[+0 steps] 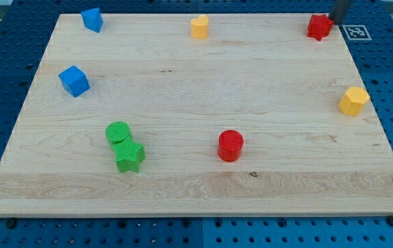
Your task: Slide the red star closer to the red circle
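Red star (319, 27) sits at the far right corner of the board (182, 186), almost on the far edge. Red circle (230, 145) is near-centre, slightly right, well apart from the star.

My tip (333, 21): rod comes in from the top edge of the view, and its lower end looks to be just beside the star on the star's far-right side. Touching or a hair apart, I can't tell. No claw on this rig, just the bare rod, so there is nothing to open or close.

Key relation: the circle lies near and left of the star. The tip is on the opposite side, far and right. So tip, star and circle line up roughly on one diagonal, which is the right setup for a straight push toward near-left.

Judgement: push not yet done; the star has the whole diagonal to cover.

Risk: a star has uneven faces, so an off-centre contact may spin it or let it slip off the tip sideways. Path looks clear; yellow block (354, 100) on the right edge and yellow block (199, 27) at far centre are both off the line.
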Robot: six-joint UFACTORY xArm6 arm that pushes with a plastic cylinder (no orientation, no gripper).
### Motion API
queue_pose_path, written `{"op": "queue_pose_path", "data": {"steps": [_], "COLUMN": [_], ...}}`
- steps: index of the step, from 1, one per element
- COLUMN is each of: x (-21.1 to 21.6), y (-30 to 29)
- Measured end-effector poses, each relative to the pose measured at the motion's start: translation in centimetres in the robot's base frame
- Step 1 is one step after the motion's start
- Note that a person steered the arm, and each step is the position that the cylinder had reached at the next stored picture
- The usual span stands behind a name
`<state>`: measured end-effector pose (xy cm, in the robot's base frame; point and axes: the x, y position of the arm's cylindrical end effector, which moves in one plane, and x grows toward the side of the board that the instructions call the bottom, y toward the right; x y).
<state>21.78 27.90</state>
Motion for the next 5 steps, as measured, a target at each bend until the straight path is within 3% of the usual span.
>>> {"op": "queue_pose_path", "data": {"steps": [2,4,5], "x": [5.3,13.5,14.3], "y": [-5.6,-9.7,-10.4]}}
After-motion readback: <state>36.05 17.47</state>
